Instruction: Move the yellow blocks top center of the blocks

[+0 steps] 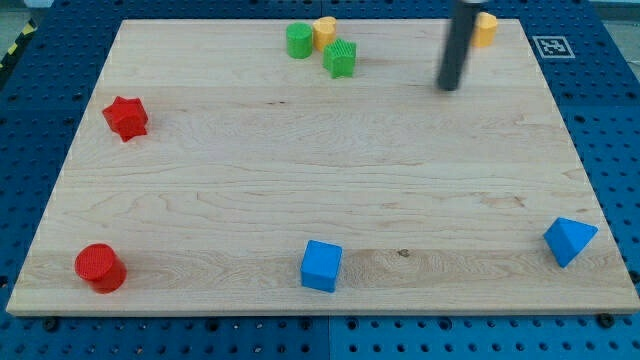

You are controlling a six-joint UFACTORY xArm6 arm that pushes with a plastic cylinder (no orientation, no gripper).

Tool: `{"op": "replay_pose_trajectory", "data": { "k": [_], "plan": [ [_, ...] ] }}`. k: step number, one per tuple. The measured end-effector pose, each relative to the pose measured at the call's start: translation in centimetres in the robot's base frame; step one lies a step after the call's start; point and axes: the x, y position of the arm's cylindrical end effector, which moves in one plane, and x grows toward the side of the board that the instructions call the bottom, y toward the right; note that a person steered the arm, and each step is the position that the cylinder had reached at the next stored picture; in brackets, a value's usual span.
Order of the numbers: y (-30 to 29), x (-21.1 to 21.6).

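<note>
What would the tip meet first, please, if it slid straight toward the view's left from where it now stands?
Probably nothing: my tip sits just below the line of the green star-shaped block, the nearest block that way, so it would likely pass under it, though depth is uncertain.

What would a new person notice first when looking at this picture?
First, my tip, a dark rod near the view's top right, just left of and below a yellow block. Next, the cluster at top centre: a green cylinder, another yellow block and a green block close together.
</note>
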Motion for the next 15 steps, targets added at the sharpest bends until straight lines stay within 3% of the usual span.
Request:
{"op": "replay_pose_trajectory", "data": {
  "k": [1, 2, 3, 12, 15],
  "plan": [
    [8.2, -3.2],
    [13.7, -9.3],
    [13.7, -10.2],
    [-0.4, -11.3],
    [-2.8, -7.9]
  ]
}}
